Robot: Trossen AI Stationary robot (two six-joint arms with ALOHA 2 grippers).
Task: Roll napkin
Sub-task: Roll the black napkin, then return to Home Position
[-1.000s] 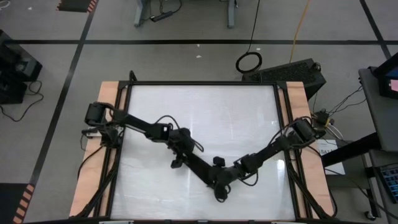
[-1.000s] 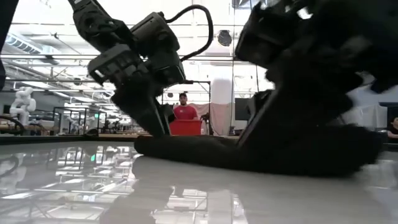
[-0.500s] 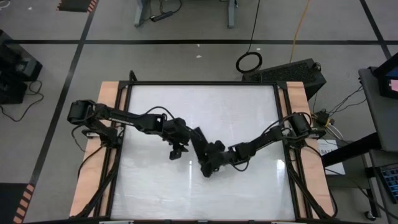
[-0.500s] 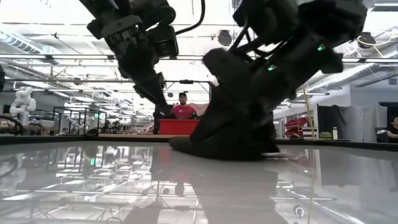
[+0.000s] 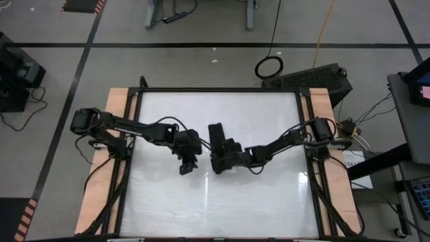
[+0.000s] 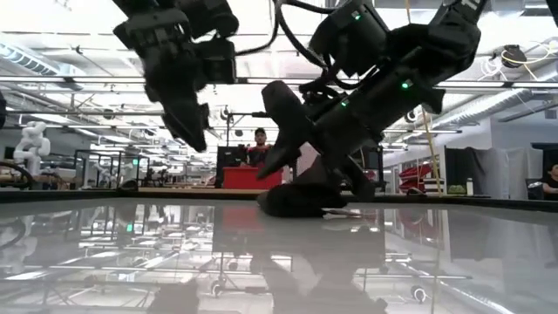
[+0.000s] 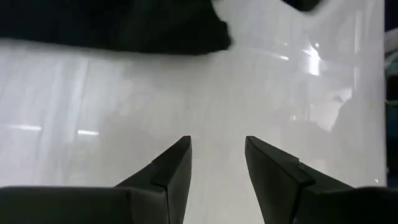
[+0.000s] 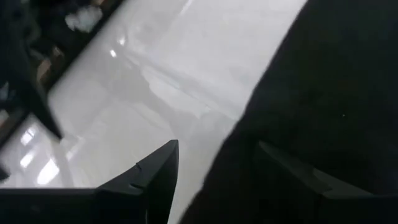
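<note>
Two arms meet near the middle of the white table, and neither of them has cloth in it. Furthest left, the left gripper hangs clear of the surface with its fingers a moderate gap apart and nothing between them; bare tabletop shows through the gap, so it looks to be standing by, close enough to step in. Just beside it toward the centre lies the napkin, gathered into a narrow dark bundle resting flat on the table. The low view shows the right gripper's fingers slanting up off the surface while the cloth sits bunched on the table. Right of that, the right gripper is on the bundle, its fingers spread fairly wide with black fabric beneath the right one and bare table showing in much of the gap.
</note>
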